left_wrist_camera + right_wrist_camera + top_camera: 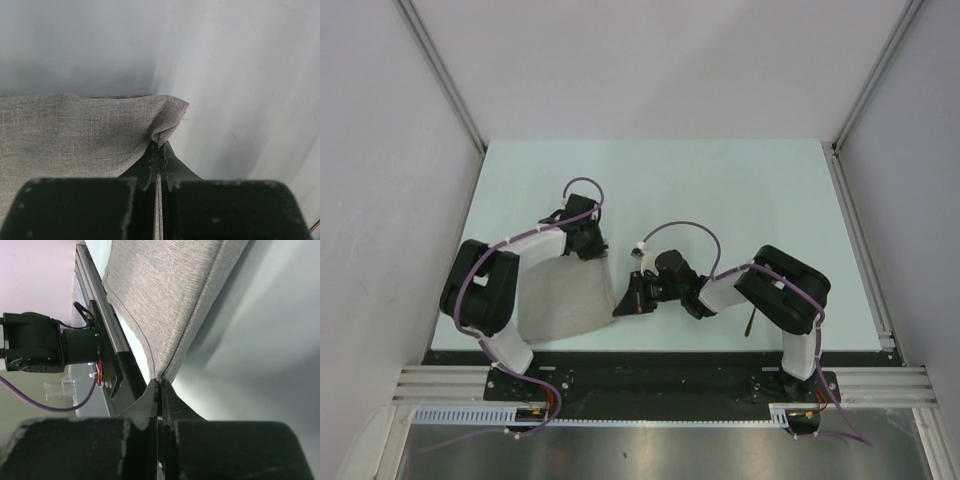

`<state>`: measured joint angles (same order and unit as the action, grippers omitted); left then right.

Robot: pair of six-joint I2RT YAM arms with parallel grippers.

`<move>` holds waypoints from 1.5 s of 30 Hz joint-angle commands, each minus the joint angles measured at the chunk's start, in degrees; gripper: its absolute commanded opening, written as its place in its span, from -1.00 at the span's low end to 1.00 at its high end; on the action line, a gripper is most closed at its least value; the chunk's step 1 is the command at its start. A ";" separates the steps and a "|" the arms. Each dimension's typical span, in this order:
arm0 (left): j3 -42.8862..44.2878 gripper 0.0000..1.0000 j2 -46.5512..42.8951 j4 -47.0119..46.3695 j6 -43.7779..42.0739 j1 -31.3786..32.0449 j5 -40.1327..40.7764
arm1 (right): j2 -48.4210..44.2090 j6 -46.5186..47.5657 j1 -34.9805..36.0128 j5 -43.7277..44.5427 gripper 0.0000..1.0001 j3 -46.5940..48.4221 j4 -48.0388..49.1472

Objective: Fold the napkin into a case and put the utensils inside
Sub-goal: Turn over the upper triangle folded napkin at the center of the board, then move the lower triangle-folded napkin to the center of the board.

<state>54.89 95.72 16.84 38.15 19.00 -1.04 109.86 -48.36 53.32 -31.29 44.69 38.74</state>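
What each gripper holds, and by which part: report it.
Both hold the napkin. The left gripper pinches its far right corner; the right gripper pinches its near right corner.

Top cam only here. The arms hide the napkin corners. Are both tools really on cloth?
Observer: Yes for the left. In its wrist view the left tool is shut with a corner of the napkin pinched in it.
Operator: Right side?
Observer: The right tool is shut too, clamped on another corner.
Operator: Cloth flat there?
Observer: No. That corner looks lifted off the table, with a shadow beside its edge.
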 commanded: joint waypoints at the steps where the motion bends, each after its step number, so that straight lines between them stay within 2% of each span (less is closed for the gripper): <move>1: 5.74 -1.00 2.27 -12.53 1.93 2.78 5.87 | -3.69 0.90 0.73 -6.42 -1.00 -4.69 1.94; 6: 7.50 -0.98 4.56 -13.50 2.02 5.34 5.17 | -3.78 0.38 0.56 -3.61 -1.00 -8.12 2.13; 7: 8.03 -0.88 4.73 -12.89 1.58 5.86 4.30 | -3.95 0.02 0.56 -2.82 -1.00 -8.56 1.52; 9: 9.17 -0.66 4.65 -11.75 0.96 6.39 2.98 | -5.09 -0.33 0.47 -1.33 -0.83 -10.40 0.55; 10: 10.40 -0.42 3.34 -9.74 0.18 6.57 1.49 | -7.19 -0.07 0.38 0.68 -0.75 -11.19 -1.80; 11: 10.58 -0.31 2.03 -8.85 -0.44 6.66 -0.26 | -8.34 0.45 0.21 1.66 -0.56 -12.33 -3.39; 12: 10.85 -0.12 -1.12 -6.67 -1.32 6.57 -1.32 | -11.13 2.46 0.03 3.24 -0.50 -12.60 -6.98; 14: 11.11 0.07 -4.74 -3.76 -3.51 6.40 -1.51 | -13.87 4.49 0.03 5.96 -0.27 -12.61 -10.86; 15: 11.90 0.27 -6.23 0.34 -4.31 5.70 -1.51 | -15.19 6.85 -0.06 6.24 -0.18 -11.56 -14.27; 16: 12.25 0.29 -9.30 2.39 -4.84 5.08 -1.95 | -15.64 8.44 -0.32 6.85 -0.07 -10.42 -16.57; 19: 8.58 0.33 -16.50 5.83 -6.16 0.52 -6.58 | -14.77 13.02 -1.72 8.70 0.04 -5.24 -23.61; 20: 5.61 0.34 -18.45 6.71 -6.68 -2.36 -7.91 | -14.42 13.55 -2.25 9.14 0.06 -4.18 -24.41; 25: -1.45 0.34 -27.24 12.85 -9.76 -8.36 -5.21 | -8.10 17.06 -6.12 9.14 0.12 7.40 -28.19; 29: -6.89 0.36 -33.04 15.85 -10.99 -13.20 -7.13 | -1.08 19.17 -7.61 9.75 0.16 15.07 -31.79; 34: -8.22 0.39 -39.73 18.84 -11.70 -18.21 -5.81 | 3.07 20.06 -8.15 12.65 0.05 19.65 -35.57; 40: -7.61 0.40 -41.32 19.63 -12.05 -21.55 -8.80 | 3.86 20.50 -8.58 15.20 -0.05 19.91 -36.28; 42: -7.96 0.40 -41.32 19.11 -11.52 -21.90 -9.51 | 4.48 20.06 -8.93 14.68 -0.21 19.91 -35.23; 43: -8.22 0.40 -41.32 18.67 -11.26 -21.99 -10.12 | 5.00 19.88 -9.46 14.76 -0.47 20.00 -35.14; 45: -9.19 0.40 -41.06 17.18 -10.38 -22.08 -11.00 | 5.36 19.71 -10.25 14.59 -0.73 19.91 -34.35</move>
<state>46.17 54.87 36.05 27.90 -2.46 -8.80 112.75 -29.45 44.71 -18.76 63.72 5.69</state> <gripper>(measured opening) 0.701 0.254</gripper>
